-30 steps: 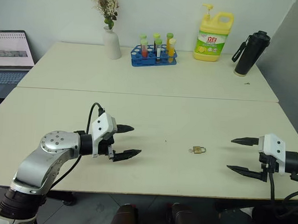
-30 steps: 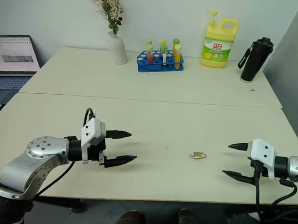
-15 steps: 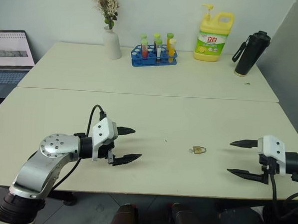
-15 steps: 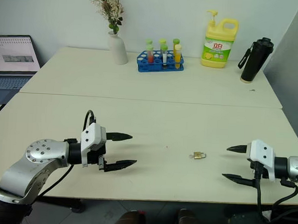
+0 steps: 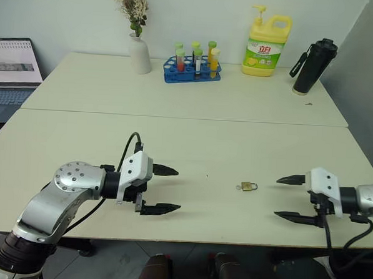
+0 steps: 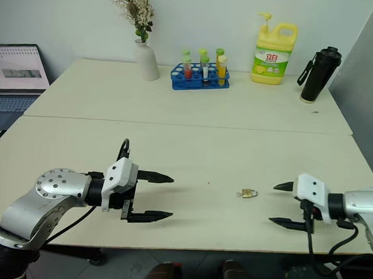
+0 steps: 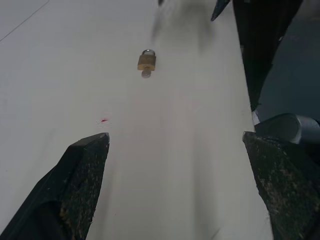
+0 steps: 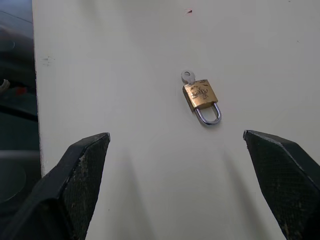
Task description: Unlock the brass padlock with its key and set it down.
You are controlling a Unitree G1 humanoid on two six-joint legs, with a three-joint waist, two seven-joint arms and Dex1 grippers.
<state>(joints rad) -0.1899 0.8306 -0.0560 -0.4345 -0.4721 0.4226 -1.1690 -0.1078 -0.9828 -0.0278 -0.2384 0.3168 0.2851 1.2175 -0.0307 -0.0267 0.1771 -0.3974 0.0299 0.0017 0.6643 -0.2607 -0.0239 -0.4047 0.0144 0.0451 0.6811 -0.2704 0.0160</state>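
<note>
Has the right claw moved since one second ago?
Yes. The right claw has come nearer to the brass padlock, which lies in the same spot on the table.

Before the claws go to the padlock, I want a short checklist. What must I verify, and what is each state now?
1. Padlock lies free on the table, between the two claws: ok.
2. Key sits in the lock body: ok.
3. Shackle is closed: looks closed, though whether it is locked cannot tell.
4. Left claw is open and holds nothing: ok.
5. Right claw is open, holds nothing, and points at the padlock: ok.
6. Nothing lies between either claw and the padlock: ok.
</note>
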